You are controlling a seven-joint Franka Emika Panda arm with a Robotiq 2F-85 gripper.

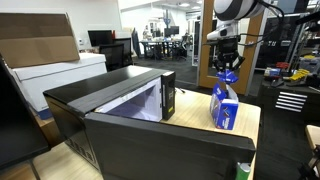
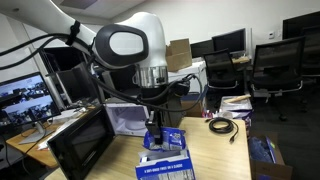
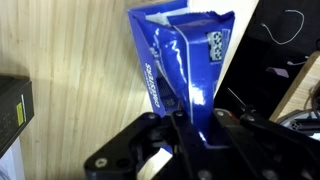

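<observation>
Upright blue box (image 1: 225, 106) on table (image 1: 250, 119)

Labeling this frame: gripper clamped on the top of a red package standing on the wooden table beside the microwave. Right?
Not quite: the package is blue and white, not red; the wrist view shows it. The gripper holds a blue bag above it, not its top, and the package stands on the wooden table beside the microwave.

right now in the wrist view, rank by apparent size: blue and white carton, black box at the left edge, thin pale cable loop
largest to smallest:
blue and white carton
black box (cropped)
thin pale cable loop
</observation>
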